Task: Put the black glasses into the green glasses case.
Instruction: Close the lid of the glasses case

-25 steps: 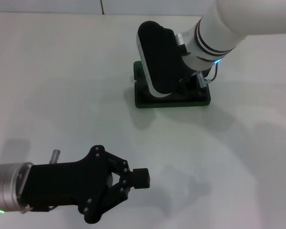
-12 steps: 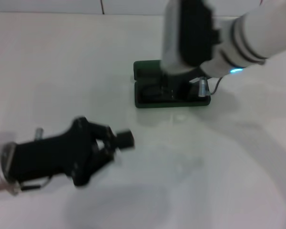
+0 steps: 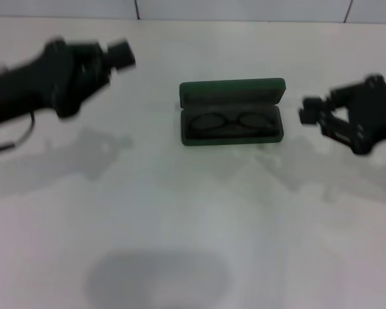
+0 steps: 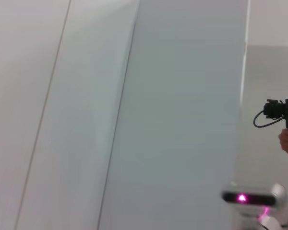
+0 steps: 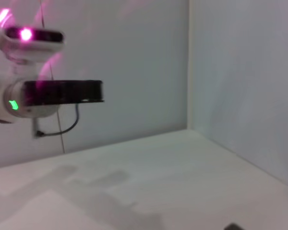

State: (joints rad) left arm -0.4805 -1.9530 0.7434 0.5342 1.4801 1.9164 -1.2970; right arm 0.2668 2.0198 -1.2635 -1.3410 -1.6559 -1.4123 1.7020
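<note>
The green glasses case [image 3: 232, 91] lies open at the middle of the white table, its lid standing toward the far side. The black glasses [image 3: 231, 122] lie folded inside its lower half, lenses side by side. My left gripper [image 3: 121, 55] hangs in the air at the far left, well away from the case, shut on nothing. My right gripper [image 3: 307, 114] is raised just right of the case, apart from it, with nothing in it. In the right wrist view the left arm [image 5: 57, 92] shows far off.
The white table [image 3: 193, 219] spreads around the case, and a wall seam runs along its far edge. The left wrist view faces pale wall panels, with my right arm's wrist camera at the side.
My right arm has lifted off the case and swung out to the right, leaving the glasses inside it. The left arm has risen from the near left to the far left.
</note>
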